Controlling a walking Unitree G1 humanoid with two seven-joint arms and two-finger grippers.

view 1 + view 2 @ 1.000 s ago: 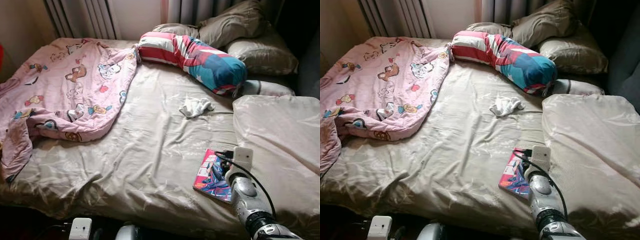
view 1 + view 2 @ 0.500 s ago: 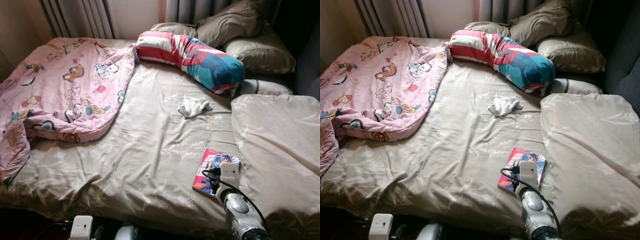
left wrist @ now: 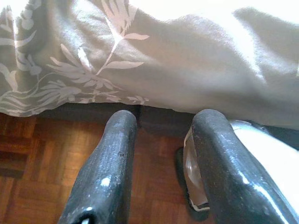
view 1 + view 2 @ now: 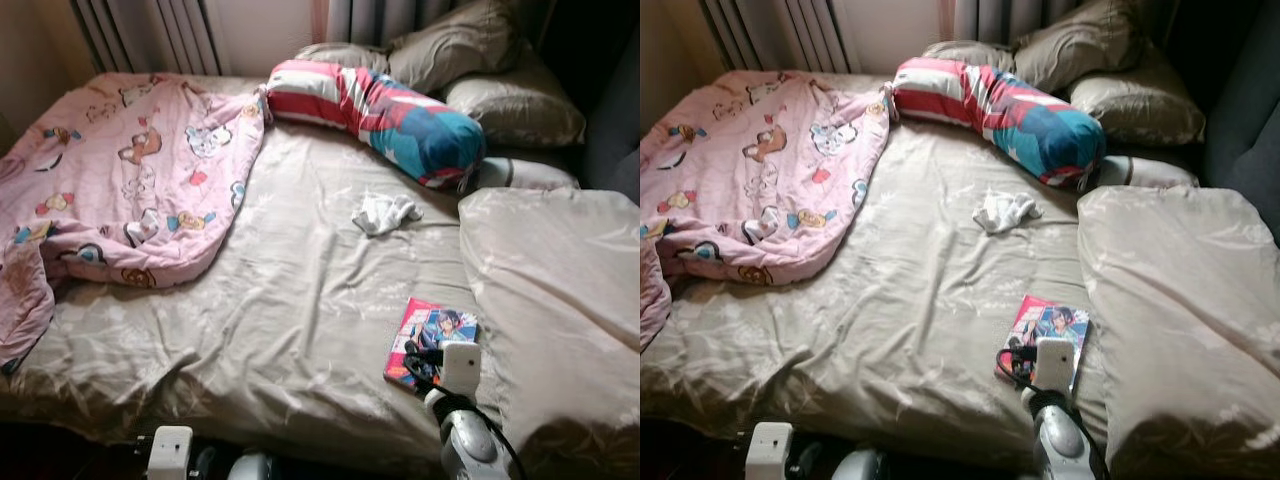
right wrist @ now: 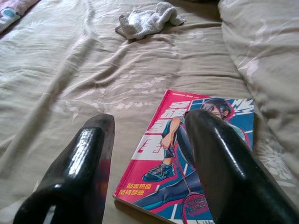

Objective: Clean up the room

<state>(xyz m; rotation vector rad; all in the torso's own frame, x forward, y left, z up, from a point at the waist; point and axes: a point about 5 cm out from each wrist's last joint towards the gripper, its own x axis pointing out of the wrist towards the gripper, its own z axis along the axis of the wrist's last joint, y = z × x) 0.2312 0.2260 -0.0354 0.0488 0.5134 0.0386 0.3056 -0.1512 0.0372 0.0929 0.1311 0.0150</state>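
My right claw (image 5: 145,158) hangs open and empty just short of the pink-and-blue comic magazine (image 4: 432,338) on the bed (image 4: 300,300), its long axis pointing away.

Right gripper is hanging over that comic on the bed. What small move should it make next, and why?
Probably ease the right gripper forward and down so its open fingers straddle the near edge of the pink and blue comic book. The book lies flat on the beige leaf-print sheet, just ahead of the fingers, not yet gripped. The left gripper hangs idle by the bed's edge.
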